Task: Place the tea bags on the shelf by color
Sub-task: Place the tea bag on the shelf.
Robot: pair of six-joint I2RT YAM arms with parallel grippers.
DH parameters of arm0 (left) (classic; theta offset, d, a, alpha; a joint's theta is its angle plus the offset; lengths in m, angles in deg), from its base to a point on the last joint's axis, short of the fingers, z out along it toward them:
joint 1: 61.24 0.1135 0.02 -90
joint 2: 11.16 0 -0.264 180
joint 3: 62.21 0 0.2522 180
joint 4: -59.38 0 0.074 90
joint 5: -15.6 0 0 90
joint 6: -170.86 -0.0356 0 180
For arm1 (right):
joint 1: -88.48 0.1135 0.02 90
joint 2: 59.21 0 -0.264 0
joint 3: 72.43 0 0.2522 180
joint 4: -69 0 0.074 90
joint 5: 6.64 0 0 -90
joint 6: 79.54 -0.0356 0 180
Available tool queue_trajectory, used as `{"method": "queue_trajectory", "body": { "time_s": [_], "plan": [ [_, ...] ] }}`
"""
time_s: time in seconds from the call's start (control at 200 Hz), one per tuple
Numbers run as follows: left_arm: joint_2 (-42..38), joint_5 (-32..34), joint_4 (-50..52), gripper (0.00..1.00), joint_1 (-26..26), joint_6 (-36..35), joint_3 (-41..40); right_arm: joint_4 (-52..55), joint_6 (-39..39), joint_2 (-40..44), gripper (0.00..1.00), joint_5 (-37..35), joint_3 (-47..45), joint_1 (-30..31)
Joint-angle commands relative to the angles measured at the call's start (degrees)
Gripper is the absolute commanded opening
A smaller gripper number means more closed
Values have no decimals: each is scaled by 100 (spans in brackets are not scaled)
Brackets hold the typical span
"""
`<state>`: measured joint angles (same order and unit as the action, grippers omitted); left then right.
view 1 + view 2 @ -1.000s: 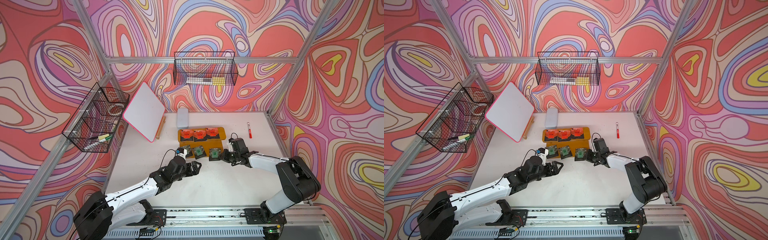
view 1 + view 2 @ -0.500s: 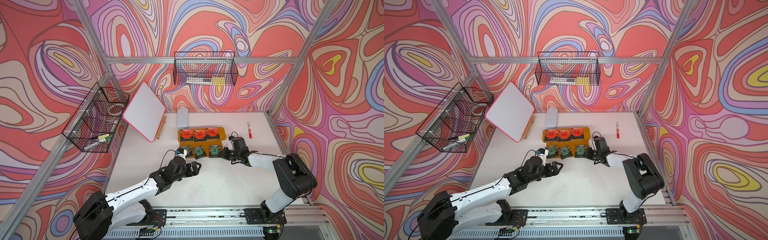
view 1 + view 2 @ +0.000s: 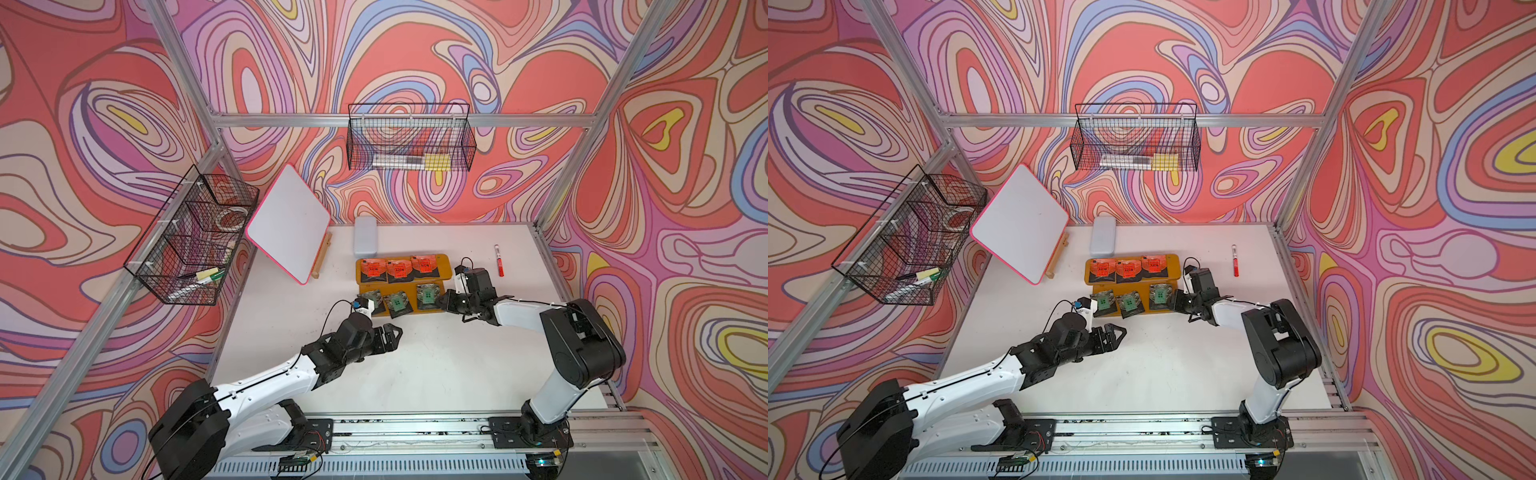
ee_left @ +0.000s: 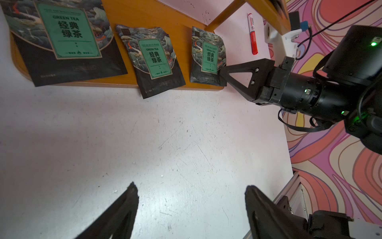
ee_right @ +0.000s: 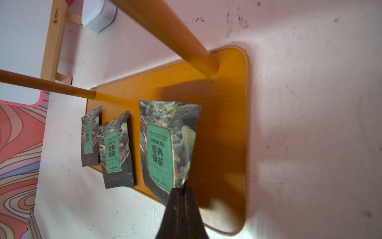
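The white table bears the yellow shelf: orange tea bags on its far tier, green tea bags on the near.

I see bright, even light in both top views; right wrist view blurs nearby, shadow darkening the shelf.

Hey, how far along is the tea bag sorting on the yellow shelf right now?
Nearly done. Three orange-red tea bags line the upper tier of the shelf. Two green tea bags lie on the lower tier, one overhanging its front edge. In hand: the right gripper is shut on a corner of the third green bag, over that tier. Remaining: letting go. The left gripper is open, empty.
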<state>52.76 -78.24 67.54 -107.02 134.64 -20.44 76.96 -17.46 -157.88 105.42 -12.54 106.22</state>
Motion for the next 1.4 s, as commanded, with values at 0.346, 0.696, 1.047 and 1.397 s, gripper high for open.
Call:
{"method": "queue_trajectory", "body": {
  "time_s": [0.346,0.696,1.047,1.397],
  "plan": [
    [72,56,-52,85,21,-74,25,142,138,-255,15,175,212,-148],
    [69,66,-63,84,25,-52,-6,223,39,-146,25,106,186,-278],
    [-433,753,630,85,24,-34,24,421,-188,702,35,-200,-262,-314],
    [-231,235,400,87,815,-147,-57,502,-530,2043,59,-264,-1038,-315]
  ]
}}
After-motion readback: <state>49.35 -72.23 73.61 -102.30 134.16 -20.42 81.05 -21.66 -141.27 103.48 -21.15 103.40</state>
